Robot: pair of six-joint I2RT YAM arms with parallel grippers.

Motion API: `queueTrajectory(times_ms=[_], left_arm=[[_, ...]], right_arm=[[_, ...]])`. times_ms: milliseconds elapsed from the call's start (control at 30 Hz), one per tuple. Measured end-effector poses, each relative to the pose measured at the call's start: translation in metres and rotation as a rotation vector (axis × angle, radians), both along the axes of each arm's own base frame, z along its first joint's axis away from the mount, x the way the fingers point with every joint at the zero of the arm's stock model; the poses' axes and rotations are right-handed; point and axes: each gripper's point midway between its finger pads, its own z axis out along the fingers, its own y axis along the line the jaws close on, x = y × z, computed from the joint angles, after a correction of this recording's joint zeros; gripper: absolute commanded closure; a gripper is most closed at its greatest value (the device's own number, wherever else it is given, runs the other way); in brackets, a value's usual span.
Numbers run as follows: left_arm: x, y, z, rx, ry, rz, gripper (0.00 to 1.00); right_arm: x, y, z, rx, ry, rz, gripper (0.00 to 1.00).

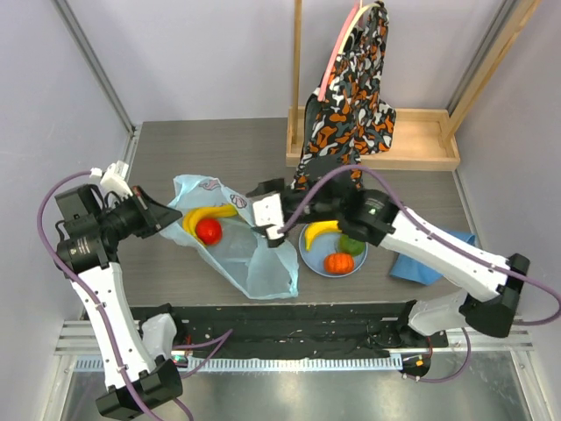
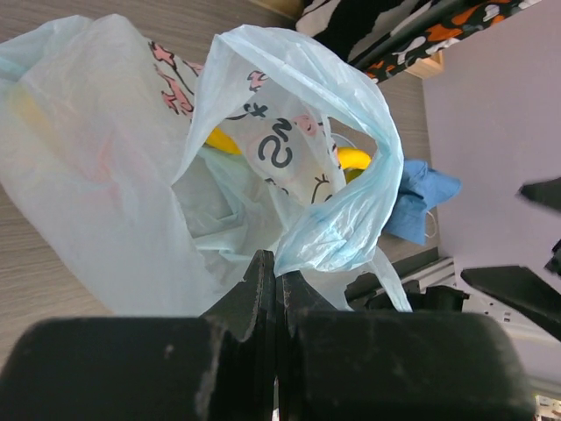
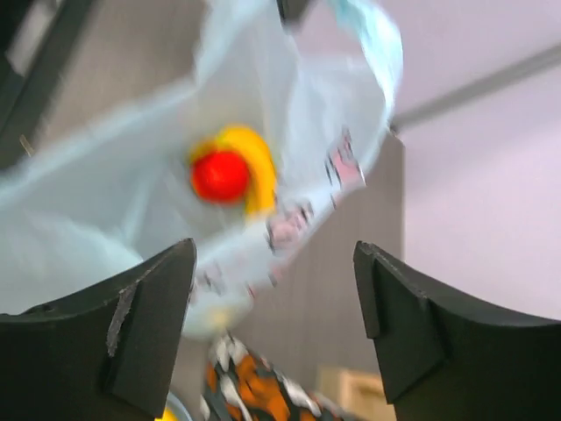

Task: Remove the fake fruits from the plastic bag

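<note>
Your plastic bag (image 1: 263,267) is thin, limp film on the table (image 1: 219,140); it will crumple and slide, so hold it by the rim. The left jaws are pressed together on a fold of that rim, with the left arm (image 1: 101,281) reaching in high from the side. Inside, a red round fruit (image 3: 219,175) lies against a yellow banana bunch (image 3: 256,162). Both are light, hard and probably slippery, so take the red one across its middle. The right jaws stand wide apart and empty, facing the bag's opening. The right arm (image 1: 438,250) stretches over the pale-blue plate (image 1: 314,256), which holds another banana (image 1: 320,230), a green fruit (image 1: 352,245) and an orange fruit (image 1: 339,262).
</note>
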Motion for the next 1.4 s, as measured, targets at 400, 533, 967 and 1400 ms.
queueTrajectory(times_ms=[400,533,967,1400], left_arm=[[0.000,-0.004,0.029,0.011,-0.060,-0.032,1.00],[-0.014,-0.012,0.030,0.021,-0.033,-0.080,1.00],[-0.038,-0.018,0.086,0.172,-0.228,-0.071,1.00],[-0.030,0.008,0.000,0.214,0.051,-0.030,1.00]], right_arm=[[0.033,0.099,-0.183,-0.225,0.474,-0.161,0.57],[0.053,0.098,-0.228,-0.276,0.455,-0.282,0.54],[0.010,0.097,-0.211,-0.334,0.384,-0.154,0.47],[0.043,0.135,-0.214,-0.258,0.221,-0.039,0.26]])
